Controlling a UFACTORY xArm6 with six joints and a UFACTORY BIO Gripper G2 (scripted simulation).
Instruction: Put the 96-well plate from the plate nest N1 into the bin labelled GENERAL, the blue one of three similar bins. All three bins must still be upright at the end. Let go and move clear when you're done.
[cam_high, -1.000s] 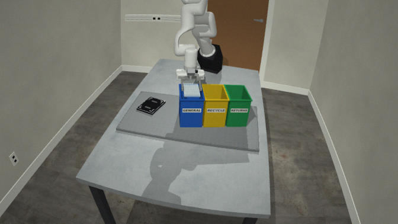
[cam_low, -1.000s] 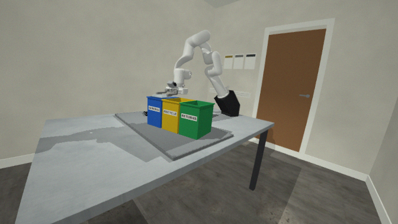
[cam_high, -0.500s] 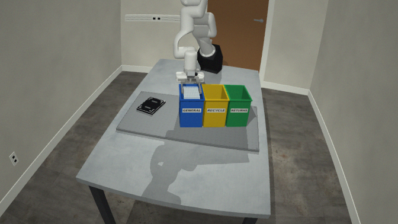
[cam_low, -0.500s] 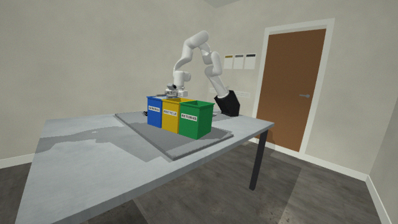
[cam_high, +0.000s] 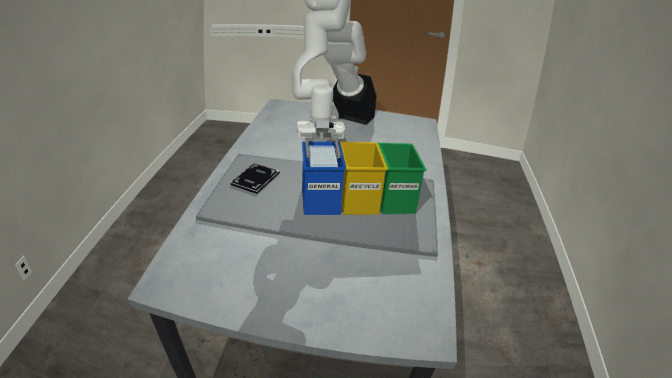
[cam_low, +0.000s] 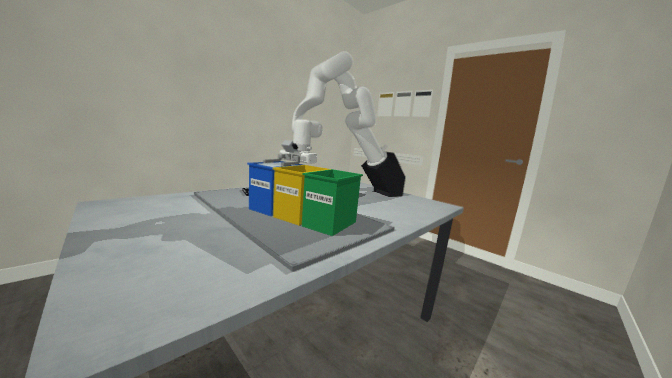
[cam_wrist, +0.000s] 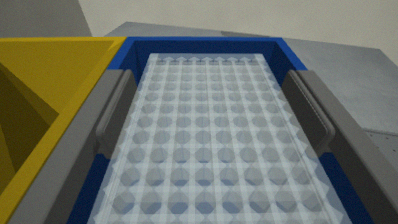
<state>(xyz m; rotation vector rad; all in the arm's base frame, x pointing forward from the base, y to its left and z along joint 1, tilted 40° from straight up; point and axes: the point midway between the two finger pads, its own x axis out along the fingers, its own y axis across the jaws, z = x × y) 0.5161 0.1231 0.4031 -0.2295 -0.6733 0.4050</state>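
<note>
Fingers (cam_high: 323, 154) (cam_low: 281, 162): closed on the 96-well plate (cam_high: 323, 156) (cam_low: 274, 163) (cam_wrist: 205, 145), one at each long side. The plate sits in the mouth of the blue GENERAL bin (cam_high: 323, 200) (cam_low: 261, 197) (cam_wrist: 200, 46), inside the outline of its rim (wells face the wrist camera, light and translucent). Release not yet made.

Bins: all three upright in a row, side by side. The yellow RECYCLE bin (cam_high: 362, 200) (cam_low: 287, 205) (cam_wrist: 50, 80) stands in the middle; the green RETURNS bin (cam_high: 400, 200) (cam_low: 345, 202) is at the end closest to the bench's right edge, as seen from the top view. All stand on a grey board (cam_high: 280, 225) (cam_low: 311, 261) laid on the bench (cam_high: 225, 280) (cam_low: 150, 280) (cam_wrist: 345, 60).

Plate nest N1 (cam_high: 256, 178) (cam_low: 245, 191): black, on the same board, between the GENERAL bin and the bench's left edge in the top view (no plate on it).

Arm (cam_high: 325, 30) (cam_low: 312, 92): white, mounted on a black base (cam_high: 367, 100) (cam_low: 392, 175) by the bench's far edge, opposite the near corners. It arches over to the GENERAL bin, with the wrist above the opening (its shadow falls toward the near edge).
</note>
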